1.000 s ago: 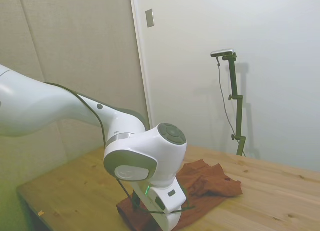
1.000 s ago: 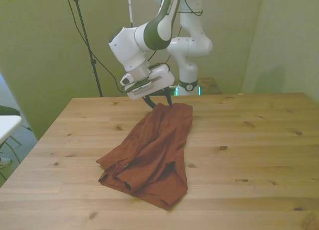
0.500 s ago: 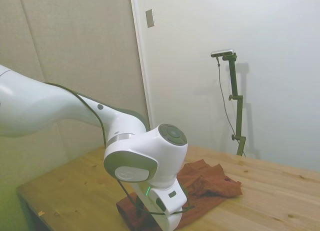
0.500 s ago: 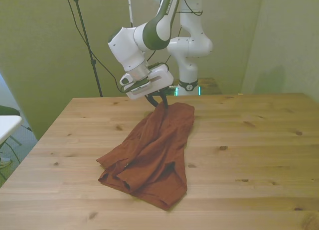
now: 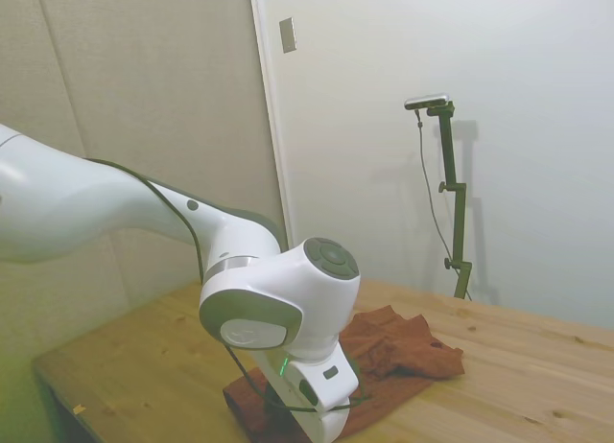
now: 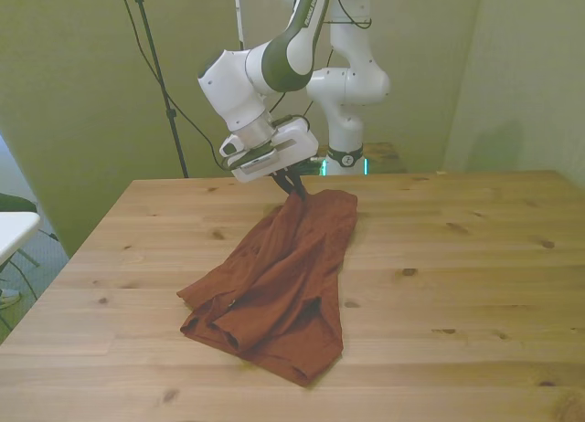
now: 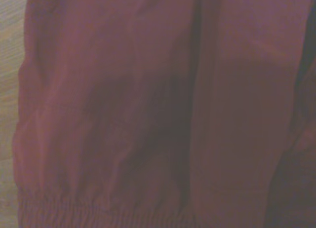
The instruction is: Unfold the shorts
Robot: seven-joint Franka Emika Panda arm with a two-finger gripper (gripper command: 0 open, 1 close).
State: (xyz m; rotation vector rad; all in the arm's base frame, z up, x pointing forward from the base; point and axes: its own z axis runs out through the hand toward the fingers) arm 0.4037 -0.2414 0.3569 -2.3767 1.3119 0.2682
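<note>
Gripping looks likely: the gripper (image 6: 297, 190) is seen in the front view with its dark fingers closed together on the far edge of the shorts (image 6: 279, 285), though the contact point is small and partly hidden. The shorts are spread crumpled and folded on the wooden table (image 6: 475, 285), running from the gripper toward the near edge. The wrist view is filled by blurred rust-brown cloth (image 7: 148, 114) with a gathered hem. In the side view the gripper is blocked by the arm.

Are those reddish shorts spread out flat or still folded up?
Still folded: the shorts lie bunched in overlapping layers on the table.
</note>
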